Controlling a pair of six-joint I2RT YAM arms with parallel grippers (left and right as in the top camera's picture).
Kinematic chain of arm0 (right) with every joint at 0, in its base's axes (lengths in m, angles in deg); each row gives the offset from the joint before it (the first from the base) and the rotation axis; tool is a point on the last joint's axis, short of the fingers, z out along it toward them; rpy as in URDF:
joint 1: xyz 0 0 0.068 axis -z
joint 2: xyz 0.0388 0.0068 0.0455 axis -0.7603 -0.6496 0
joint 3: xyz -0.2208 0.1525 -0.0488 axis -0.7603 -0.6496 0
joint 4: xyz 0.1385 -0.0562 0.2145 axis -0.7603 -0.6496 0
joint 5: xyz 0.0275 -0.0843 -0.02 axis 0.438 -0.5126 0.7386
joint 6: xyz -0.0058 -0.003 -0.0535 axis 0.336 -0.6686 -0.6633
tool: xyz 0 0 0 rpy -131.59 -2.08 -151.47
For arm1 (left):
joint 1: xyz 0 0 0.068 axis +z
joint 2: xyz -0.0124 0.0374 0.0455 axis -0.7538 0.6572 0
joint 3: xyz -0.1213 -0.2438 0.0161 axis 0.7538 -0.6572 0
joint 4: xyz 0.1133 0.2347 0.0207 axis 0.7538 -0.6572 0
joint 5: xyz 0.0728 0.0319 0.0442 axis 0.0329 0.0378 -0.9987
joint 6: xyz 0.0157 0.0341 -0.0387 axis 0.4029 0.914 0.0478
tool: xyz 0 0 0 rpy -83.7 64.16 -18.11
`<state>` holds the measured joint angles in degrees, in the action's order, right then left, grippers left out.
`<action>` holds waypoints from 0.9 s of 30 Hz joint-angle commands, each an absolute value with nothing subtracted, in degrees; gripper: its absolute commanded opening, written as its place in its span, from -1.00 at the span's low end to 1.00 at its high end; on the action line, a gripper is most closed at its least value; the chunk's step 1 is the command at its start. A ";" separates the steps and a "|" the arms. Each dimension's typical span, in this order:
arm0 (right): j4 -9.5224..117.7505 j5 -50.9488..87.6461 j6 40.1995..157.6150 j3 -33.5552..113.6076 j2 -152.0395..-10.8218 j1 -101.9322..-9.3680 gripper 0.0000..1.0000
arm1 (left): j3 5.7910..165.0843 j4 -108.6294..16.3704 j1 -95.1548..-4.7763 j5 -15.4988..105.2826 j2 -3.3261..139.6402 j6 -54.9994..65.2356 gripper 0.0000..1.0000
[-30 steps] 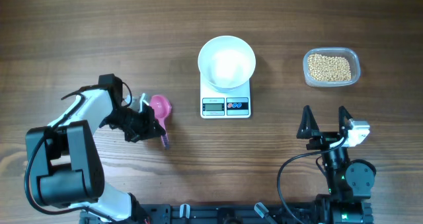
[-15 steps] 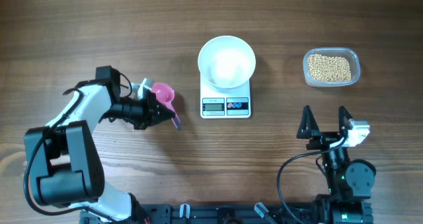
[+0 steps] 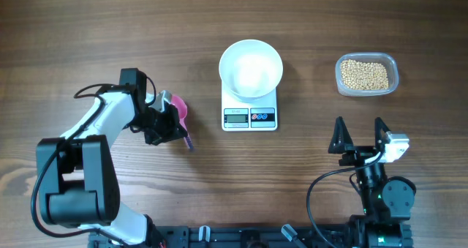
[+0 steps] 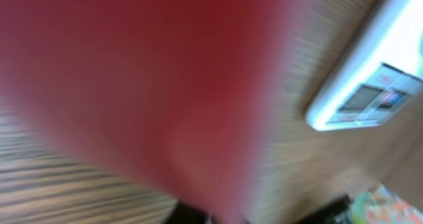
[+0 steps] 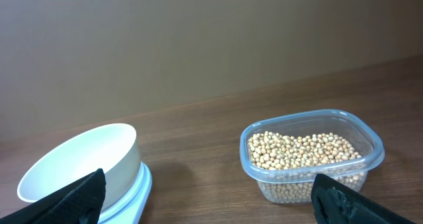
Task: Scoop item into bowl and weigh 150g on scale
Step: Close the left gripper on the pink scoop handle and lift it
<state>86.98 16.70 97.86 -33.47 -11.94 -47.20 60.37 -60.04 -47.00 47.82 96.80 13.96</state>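
My left gripper is pressed together on the pink scoop, pinching it by the handle. The cup end points away from me and the handle tip sticks out on the near side, so the scoop's long axis runs roughly near to far with a slight tilt.

Just to the right of that gripper stands the scale, display edge toward me, with the white bowl sitting on its platform. The bowl looks empty from above.

The coming move turns on the beans. They lie in the clear tub, well apart to the right of my left gripper and beyond the scale and bowl. I judge the scoop must cross over or around both to reach them. The tub's long side runs left to right.

My right gripper is spread wide and holds nothing. The tub sits straight ahead of it, so that arm is the nearer one, though it does not carry the scoop.

The left wrist view is about half pink blur, with a corner of the scale at its right. The right wrist view shows the beans lying close to the tub's rim. I cannot read the display in any view.
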 commanded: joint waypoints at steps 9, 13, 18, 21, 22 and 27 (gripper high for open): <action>87.30 17.40 98.69 -33.56 -11.70 -47.44 1.00 | 60.65 -53.97 -47.20 39.67 97.57 10.68 -0.18; 87.30 17.40 98.69 -33.56 -11.70 -47.44 1.00 | 60.65 -52.98 -47.20 39.67 97.57 10.66 0.21; 87.30 17.40 98.69 -33.56 -11.70 -47.44 1.00 | 60.65 -50.82 -47.20 40.83 97.57 9.98 0.52; 87.30 17.40 98.67 -33.56 -11.70 -47.44 1.00 | 60.65 -49.75 -47.20 43.95 97.57 9.15 0.51; 87.30 17.40 98.67 -33.56 -11.70 -47.44 1.00 | 60.65 -49.44 -47.20 45.37 97.57 9.13 0.51; 87.30 17.40 98.67 -33.56 -11.70 -47.44 1.00 | 60.65 -46.25 -47.20 49.66 97.57 4.17 0.44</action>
